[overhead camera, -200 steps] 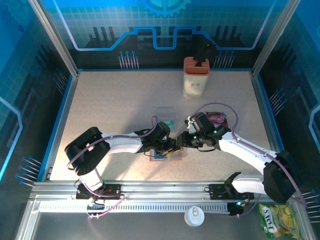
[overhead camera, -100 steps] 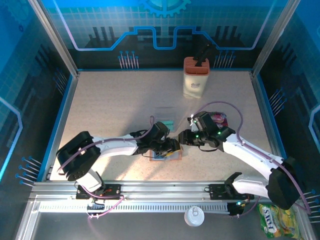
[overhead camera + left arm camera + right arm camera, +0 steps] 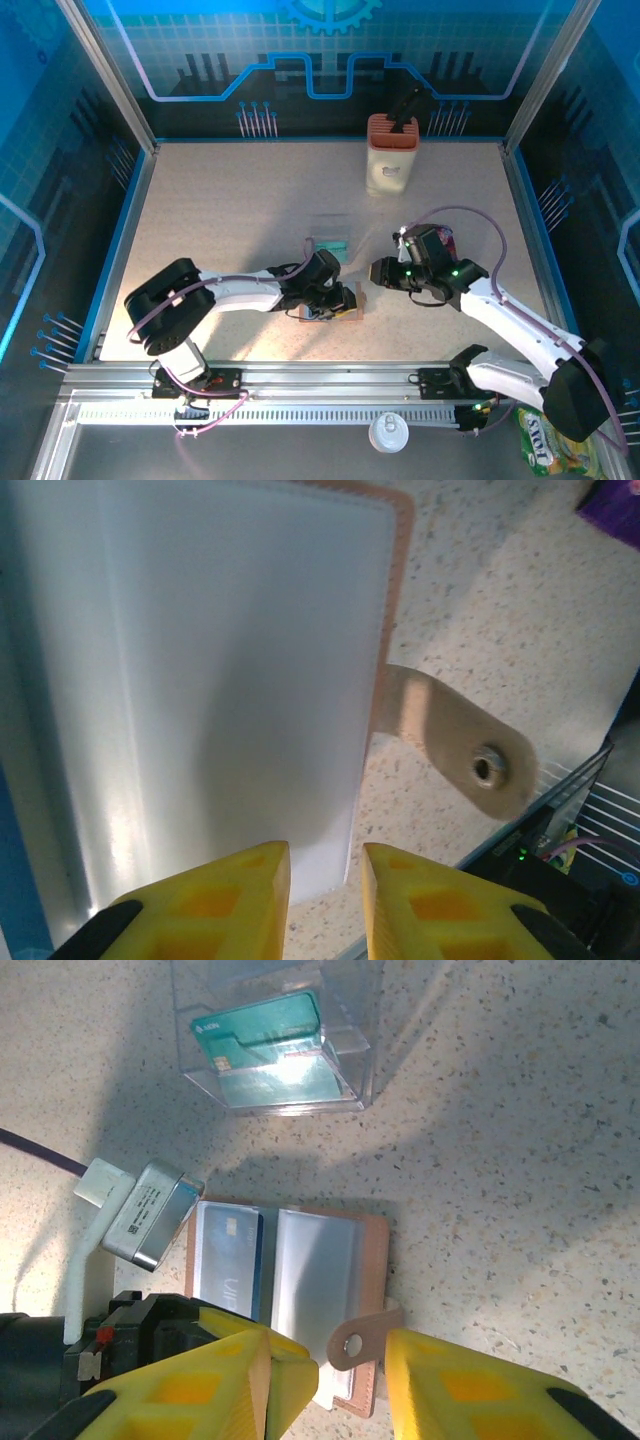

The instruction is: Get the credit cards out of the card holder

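The left jaws, yellow fingertips (image 3: 245, 885) parted by a narrow gap and pinching nothing, sit low over a corner of the flat brown leather-like card holder (image 3: 315, 1270). The holder lies open on the speckled counter (image 3: 500, 1160), near its front edge. The right jaws stand open and empty above the holder's snap strap (image 3: 365, 1328). A blue credit card (image 3: 230, 1260) sits in one pocket. A teal card (image 3: 262, 1035) lies in a clear plastic box (image 3: 350, 1060) just beyond the holder.
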